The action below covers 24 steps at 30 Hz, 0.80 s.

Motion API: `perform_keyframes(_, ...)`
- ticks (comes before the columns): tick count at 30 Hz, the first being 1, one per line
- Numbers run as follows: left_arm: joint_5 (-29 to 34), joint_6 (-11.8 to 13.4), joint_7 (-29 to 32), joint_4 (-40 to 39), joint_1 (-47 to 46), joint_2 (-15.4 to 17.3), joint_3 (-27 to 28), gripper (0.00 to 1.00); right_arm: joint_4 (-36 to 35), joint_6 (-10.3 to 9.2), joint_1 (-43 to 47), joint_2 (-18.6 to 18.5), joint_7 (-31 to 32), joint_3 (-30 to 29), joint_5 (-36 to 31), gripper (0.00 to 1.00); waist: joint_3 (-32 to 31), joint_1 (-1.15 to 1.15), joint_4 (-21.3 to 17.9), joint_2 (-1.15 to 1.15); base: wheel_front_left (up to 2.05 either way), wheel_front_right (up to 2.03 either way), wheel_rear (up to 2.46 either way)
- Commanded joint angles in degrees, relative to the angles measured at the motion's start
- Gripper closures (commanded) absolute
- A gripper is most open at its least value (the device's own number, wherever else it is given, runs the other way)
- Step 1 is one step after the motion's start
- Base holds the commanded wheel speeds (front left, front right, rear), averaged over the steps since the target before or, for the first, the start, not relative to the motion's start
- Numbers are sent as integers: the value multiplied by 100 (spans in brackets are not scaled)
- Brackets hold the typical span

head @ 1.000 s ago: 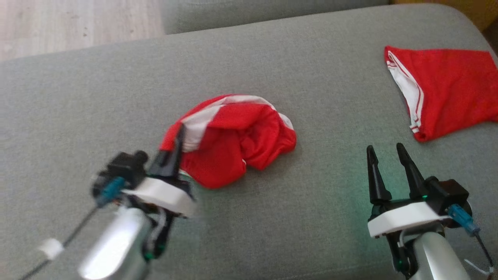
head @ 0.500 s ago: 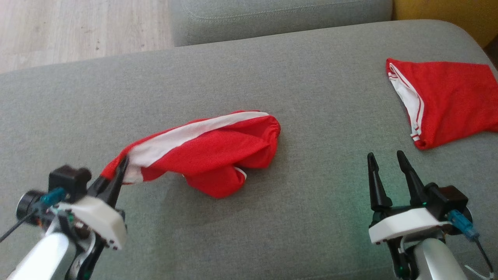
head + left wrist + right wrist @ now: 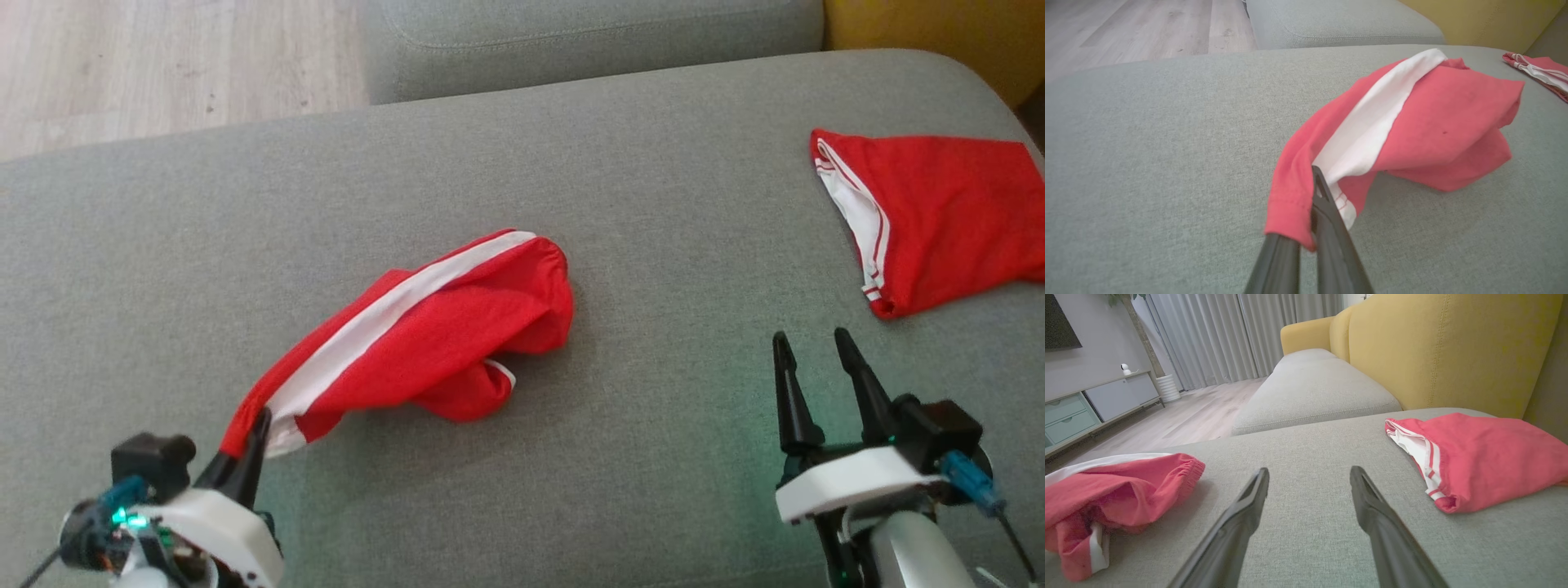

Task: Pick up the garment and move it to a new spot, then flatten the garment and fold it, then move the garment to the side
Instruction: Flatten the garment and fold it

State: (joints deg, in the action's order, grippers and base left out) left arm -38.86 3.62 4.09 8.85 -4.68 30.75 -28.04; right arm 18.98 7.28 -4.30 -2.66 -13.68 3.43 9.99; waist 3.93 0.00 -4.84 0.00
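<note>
You're on step one, the move. Left gripper is pinched tight on the garment hem, and the cloth trails across the sofa cushion. Right gripper is spread, empty, well apart. Next call: pick a spot, release, flatten with both.

Blk fingers, white wrist housings, silver forearm, teal connectors.
</note>
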Motion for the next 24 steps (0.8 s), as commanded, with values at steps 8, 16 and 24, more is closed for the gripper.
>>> perform_keyframes(8, -6, 147, -490, 169, -69, -148, 206, 0, -187, 21, 49, -21, 25, 158, -85, 0, -188, 0, 105, 0, 0, 0, 0)
perform_keyframes(16, 79, 267, -657, -80, 158, -104, 182, 0, -242, 21, 184, -21, 86, 101, -110, 0, -374, 0, 328, 0, 0, 0, 0)
perform_keyframes(24, 243, 811, -1101, -788, 344, -327, 327, 0, -354, 21, -134, -21, 350, 2, -327, 0, -377, 0, 677, 0, 0, 0, 0)
